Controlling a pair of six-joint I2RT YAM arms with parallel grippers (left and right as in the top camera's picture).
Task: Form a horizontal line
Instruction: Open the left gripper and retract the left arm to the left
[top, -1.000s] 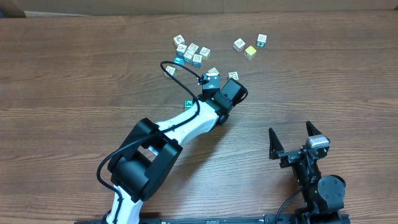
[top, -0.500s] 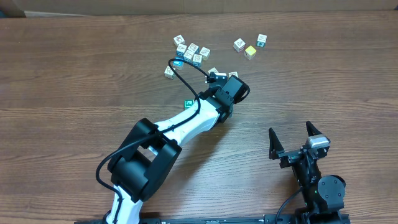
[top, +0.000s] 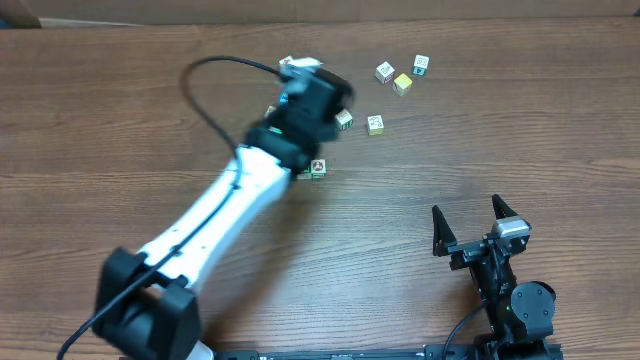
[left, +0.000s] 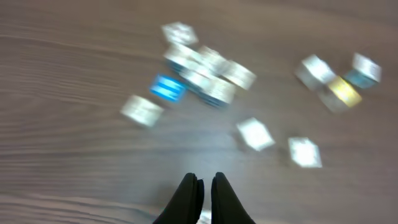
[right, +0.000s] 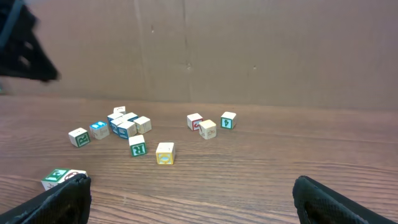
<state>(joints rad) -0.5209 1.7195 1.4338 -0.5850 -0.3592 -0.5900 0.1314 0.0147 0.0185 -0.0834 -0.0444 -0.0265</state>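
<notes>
Small lettered cubes lie scattered on the wooden table (top: 120, 120). A green cube (top: 303, 172) and a red-marked cube (top: 318, 168) lie side by side, touching; they also show in the right wrist view (right: 57, 177). Two lone cubes (top: 344, 119) (top: 375, 124) lie further back, and three more (top: 402, 83) at the far right. My left gripper (top: 312, 82) hovers over the far cluster of cubes (left: 205, 68) and hides most of it from overhead. Its fingers (left: 204, 183) are shut and empty; that view is blurred. My right gripper (top: 468, 212) is open and empty at the near right (right: 193, 199).
A brown cardboard wall (right: 249, 50) stands along the table's far edge. The left arm (top: 220, 205) stretches diagonally across the table's left-middle. A blue cube (left: 166, 88) and a white cube (left: 142, 111) lie left of the cluster.
My left arm has swung up and to the left, away from the table's middle to above the far cluster. A red-marked cube now lies beside the green cube. The right arm has not moved.
</notes>
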